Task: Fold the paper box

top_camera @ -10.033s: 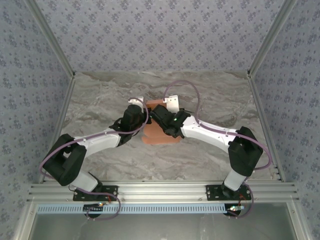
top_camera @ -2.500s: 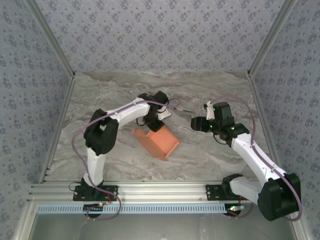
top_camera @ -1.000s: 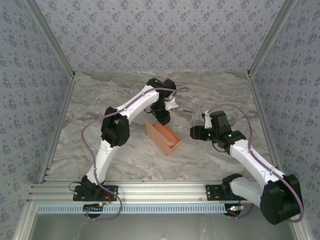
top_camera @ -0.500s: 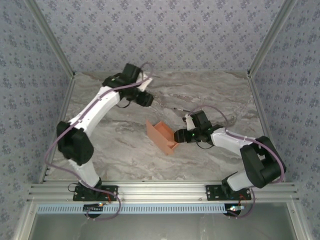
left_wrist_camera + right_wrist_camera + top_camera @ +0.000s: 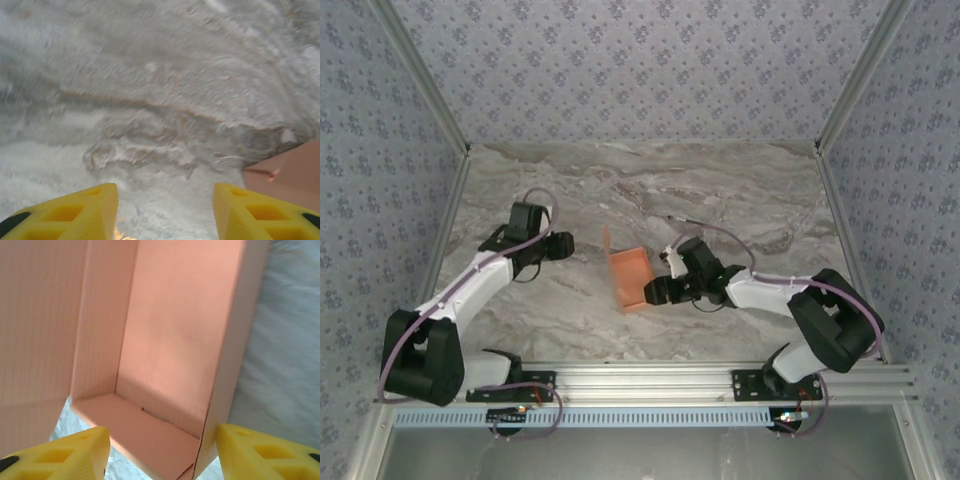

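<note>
The paper box (image 5: 629,277) is salmon-orange card, standing open-topped at mid-table with one flap raised at its far left. My right gripper (image 5: 658,291) is at its near right corner. In the right wrist view the paper box (image 5: 175,340) shows its hollow inside, and the right gripper (image 5: 160,450) is open astride the near end wall. A strip of table shows beside the left finger (image 5: 65,455). My left gripper (image 5: 563,246) hovers left of the box, apart from it. The left gripper (image 5: 165,210) is open over bare marble, with a corner of the paper box (image 5: 292,172) at the right.
The marble table (image 5: 520,300) is fenced by patterned walls (image 5: 380,150) on three sides and an aluminium rail (image 5: 650,380) at the near edge. A thin dark stick (image 5: 684,220) lies behind the right arm.
The left arm swung from the back of the table to the left front, away from the box. The right gripper moved left up to the box, which shifted and turned slightly.
</note>
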`<state>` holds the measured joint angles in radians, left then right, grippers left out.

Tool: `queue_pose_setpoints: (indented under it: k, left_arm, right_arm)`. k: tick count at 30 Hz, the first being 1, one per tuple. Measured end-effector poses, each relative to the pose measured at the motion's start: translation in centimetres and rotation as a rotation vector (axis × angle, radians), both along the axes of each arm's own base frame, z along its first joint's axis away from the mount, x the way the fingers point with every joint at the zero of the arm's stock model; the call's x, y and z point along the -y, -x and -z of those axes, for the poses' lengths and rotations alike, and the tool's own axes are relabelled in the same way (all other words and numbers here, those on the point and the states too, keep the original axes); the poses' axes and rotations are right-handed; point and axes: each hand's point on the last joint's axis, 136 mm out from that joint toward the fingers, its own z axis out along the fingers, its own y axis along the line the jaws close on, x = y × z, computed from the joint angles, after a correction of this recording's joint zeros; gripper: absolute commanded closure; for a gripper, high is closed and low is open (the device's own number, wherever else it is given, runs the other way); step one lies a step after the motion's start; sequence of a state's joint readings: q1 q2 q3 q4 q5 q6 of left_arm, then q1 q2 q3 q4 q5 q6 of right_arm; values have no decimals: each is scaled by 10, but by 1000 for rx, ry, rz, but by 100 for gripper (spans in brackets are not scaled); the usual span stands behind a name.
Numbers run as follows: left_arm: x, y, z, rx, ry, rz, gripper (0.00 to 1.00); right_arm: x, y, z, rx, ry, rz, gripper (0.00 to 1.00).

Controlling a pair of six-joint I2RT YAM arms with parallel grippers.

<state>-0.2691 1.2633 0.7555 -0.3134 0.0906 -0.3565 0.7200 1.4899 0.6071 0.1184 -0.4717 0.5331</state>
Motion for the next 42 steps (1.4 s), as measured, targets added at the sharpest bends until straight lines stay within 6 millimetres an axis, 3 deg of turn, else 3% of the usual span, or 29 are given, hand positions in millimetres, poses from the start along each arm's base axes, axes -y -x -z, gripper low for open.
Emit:
queue_pose_setpoints:
  k: [4, 9, 17, 20, 24, 29, 32, 37, 42]
  left_arm:
    - [1, 17, 33, -67, 47, -23, 50]
    - [26, 29, 62, -151, 130, 19, 54]
    - [77, 31, 79, -194, 235, 117, 58]
    - [87, 24, 78, -198, 254, 124, 58]
    - [117, 7, 75, -196, 275, 171, 58]
    - [165, -23, 69, -179, 318, 252, 58]
    - [183, -42, 57, -145, 330, 279, 58]
    - [180, -75, 30, -52, 318, 266, 55]
    - [130, -86, 25, -5, 276, 148, 52]
  right_arm:
    - [-9, 7, -2, -2, -13, -20, 38]
    - [-5, -2, -6, 16, -10, 8, 37]
    - [33, -34, -26, 77, 5, 138, 36]
    - [57, -46, -37, 112, 17, 212, 36]
    - [81, -49, -40, 119, 45, 272, 37]
    - [91, -32, -20, 67, 96, 265, 42]
    - [96, -15, -7, 44, 134, 247, 46]
    - [89, 13, 3, 50, 153, 178, 54]
    - [69, 27, 16, 46, 170, 119, 63]
